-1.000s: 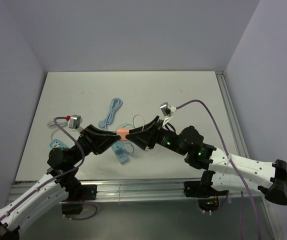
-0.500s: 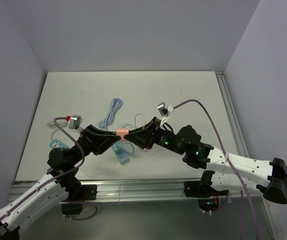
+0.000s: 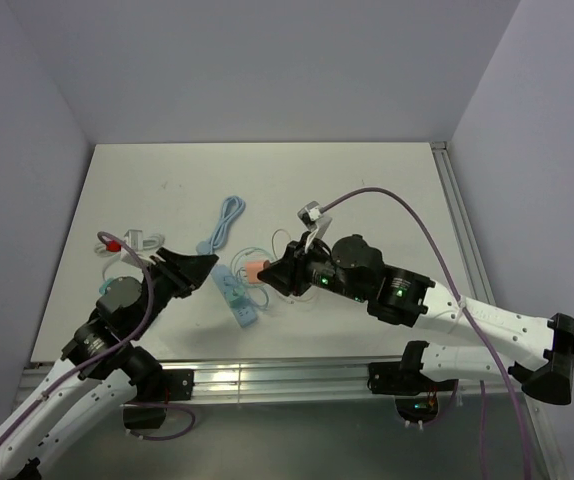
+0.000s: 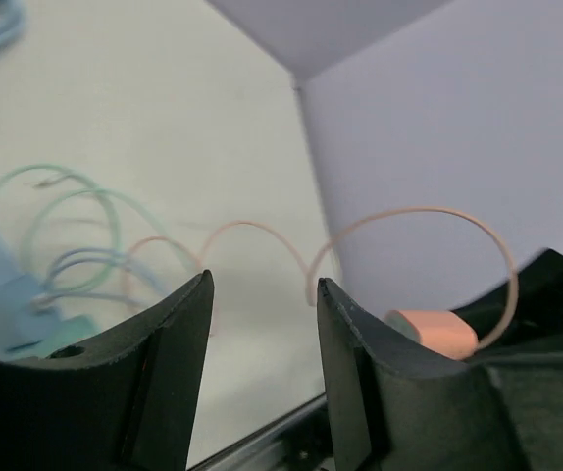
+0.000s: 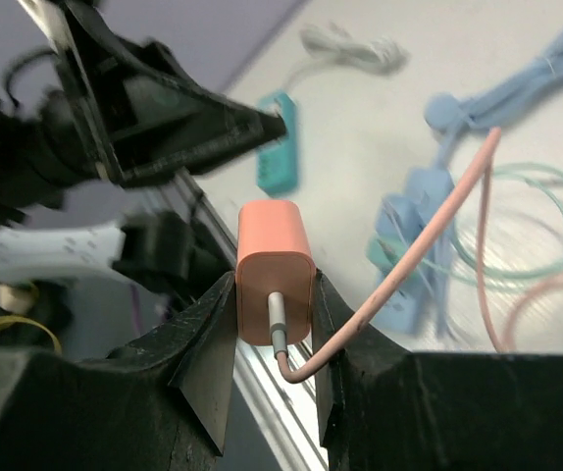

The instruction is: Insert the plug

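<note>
Near the far end of the blue power strip, up off the tabletop, keep the right hand clamped on the orange plug. Square it to a free socket, lower straight down, and mind the pink cable. Cannot see the prongs, so check alignment before pressing. Compared with a second ago: no longer pinched from both sides, let go by the left hand, now drawn back with fingers apart and empty.

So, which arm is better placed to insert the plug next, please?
Right: the right gripper is shut on the orange plug, close to the blue power strip, while the left gripper stands open and empty.
</note>
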